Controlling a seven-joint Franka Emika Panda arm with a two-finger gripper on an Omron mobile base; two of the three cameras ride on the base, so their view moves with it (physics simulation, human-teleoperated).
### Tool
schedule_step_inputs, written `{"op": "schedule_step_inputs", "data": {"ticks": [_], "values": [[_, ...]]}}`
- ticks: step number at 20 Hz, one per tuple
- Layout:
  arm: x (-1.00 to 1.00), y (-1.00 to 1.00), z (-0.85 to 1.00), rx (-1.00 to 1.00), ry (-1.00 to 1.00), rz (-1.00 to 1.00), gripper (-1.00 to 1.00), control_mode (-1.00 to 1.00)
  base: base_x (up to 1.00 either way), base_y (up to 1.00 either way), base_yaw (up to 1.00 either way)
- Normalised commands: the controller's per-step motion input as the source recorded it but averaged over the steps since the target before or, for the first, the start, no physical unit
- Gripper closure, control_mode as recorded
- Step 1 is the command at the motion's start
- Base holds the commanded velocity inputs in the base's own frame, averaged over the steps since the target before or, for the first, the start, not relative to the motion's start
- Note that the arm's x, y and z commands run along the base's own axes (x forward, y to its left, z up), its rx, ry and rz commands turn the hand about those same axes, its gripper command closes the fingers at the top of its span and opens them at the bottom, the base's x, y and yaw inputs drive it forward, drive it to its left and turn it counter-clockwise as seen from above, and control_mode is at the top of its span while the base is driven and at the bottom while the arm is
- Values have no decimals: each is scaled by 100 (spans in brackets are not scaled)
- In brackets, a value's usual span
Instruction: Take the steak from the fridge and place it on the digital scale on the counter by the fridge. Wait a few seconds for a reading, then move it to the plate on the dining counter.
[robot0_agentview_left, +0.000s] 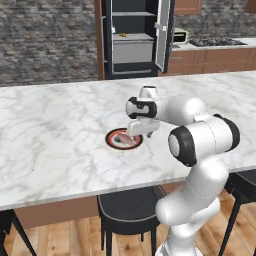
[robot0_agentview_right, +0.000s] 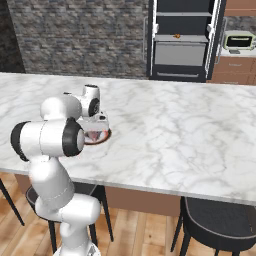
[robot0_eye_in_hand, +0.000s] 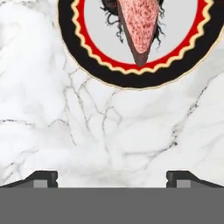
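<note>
Gripper (robot0_eye_in_hand: 112, 177) fingers stand wide apart and grip nothing, poised just above the white marble bench (robot0_agentview_left: 60, 125), their two dark tips (robot0_eye_in_hand: 43, 178) flanking bare stone in the hand view. Just ahead of them the steak (robot0_eye_in_hand: 139, 26) lies on the plate (robot0_eye_in_hand: 83, 52), a reddish-pink slab with a darker edge; in the hand view its long axis runs roughly up and down, narrowing to a point that aims back toward the gripper. From the left base view the steak (robot0_agentview_left: 125, 140) shows as a pink patch inside the dark-rimmed plate (robot0_agentview_left: 111, 138), partly behind the hand; from the right base view the plate (robot0_agentview_right: 101, 138) peeks out beside the arm. The white arm (robot0_agentview_left: 200, 135) rises from the floor at the near edge of the bench, bends at a dark-jointed elbow and reaches forward, its wrist turned down over the plate. Dark stools (robot0_agentview_left: 127, 205) are tucked under the near edge. Across the room the black fridge (robot0_agentview_left: 135, 37) stands with its door open, pale shelves showing, and a small orange item (robot0_agentview_left: 122, 34) sits on one shelf.
</note>
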Motion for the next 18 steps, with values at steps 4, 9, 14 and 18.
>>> {"op": "schedule_step_inputs", "data": {"ticks": [4,9,14,18], "values": [[-100,-30,55,13,-5,-4,-100,-100,0,0,0],[-95,-17,85,4,0,-3,-100,-100,0,0,0],[-90,-10,100,0,1,-3,-100,-100,0,0,0],[-99,-10,99,0,3,0,-100,-100,0,0,0]]}}
